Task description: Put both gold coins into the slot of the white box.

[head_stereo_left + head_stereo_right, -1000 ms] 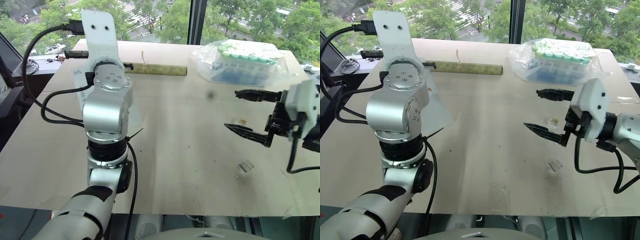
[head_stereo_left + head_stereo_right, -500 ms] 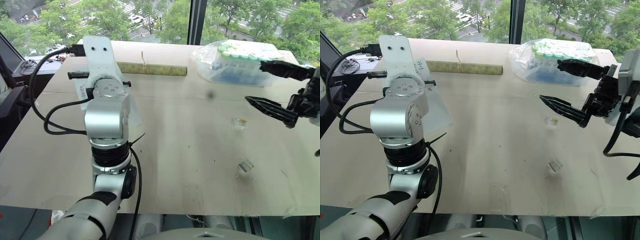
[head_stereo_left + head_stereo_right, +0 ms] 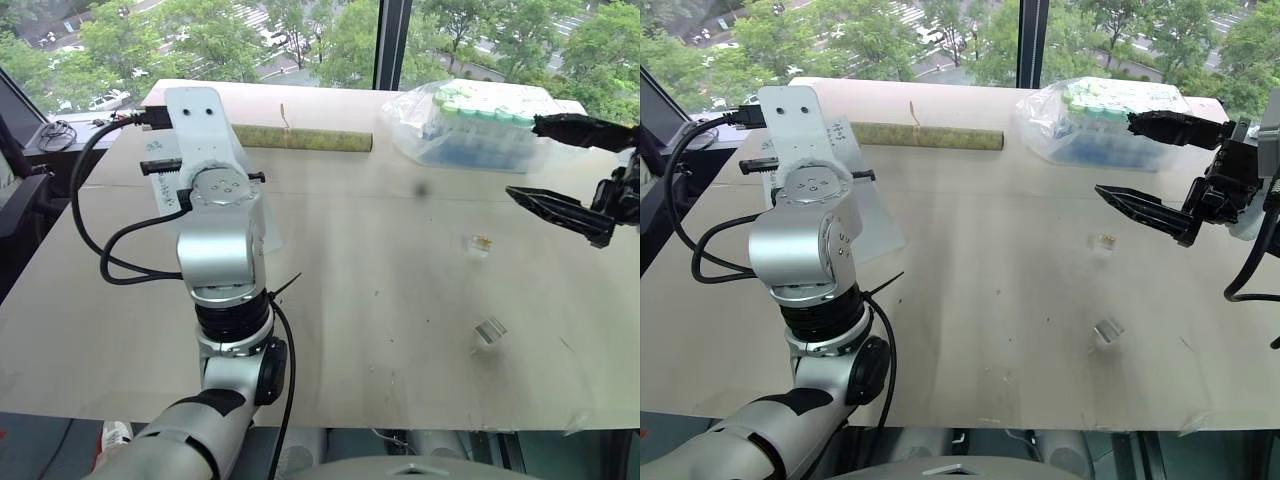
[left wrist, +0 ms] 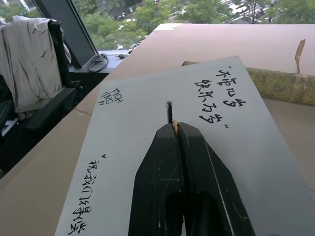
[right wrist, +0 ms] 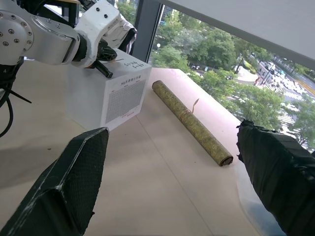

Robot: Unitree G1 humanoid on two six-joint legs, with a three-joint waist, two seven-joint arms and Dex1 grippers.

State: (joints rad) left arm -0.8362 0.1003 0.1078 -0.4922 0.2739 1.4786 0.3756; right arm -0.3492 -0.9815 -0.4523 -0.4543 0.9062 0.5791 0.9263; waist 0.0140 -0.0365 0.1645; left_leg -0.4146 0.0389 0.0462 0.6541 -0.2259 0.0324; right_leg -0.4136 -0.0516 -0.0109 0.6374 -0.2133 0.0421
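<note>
A thin sliver of gold coin (image 4: pixel 175 127) is seen pinched edge-on between the pressed-together black fingers of the left end effector (image 4: pixel 175 129), directly at the near end of the thin black slot (image 4: pixel 169 111) cut in the top of the white cardboard box (image 4: pixel 147 162) with dark handwriting. The slot's long axis is judged to run straight on from the fingertips, so coin edge and slit appear nearly lined up; whether the coin has entered the slit cannot be told. The box is set at the left rear of the tan worktop (image 3: pixel 380 330), largely hidden behind the left arm in the head views. A second small gold coin (image 3: pixel 483 241), seated in a small clear plastic holder, lies on the right half of the worktop, below and just left of the right end effector (image 3: pixel 560 165), which hangs empty with fingers spread wide. The right arm is clearly the nearer one for it. Another clear holder (image 3: pixel 490 331) lies closer to the front edge. A clear bag of green-capped tubes (image 3: pixel 480 125) and a mottled green-brown roll (image 3: pixel 305 140) are left at the rear.
</note>
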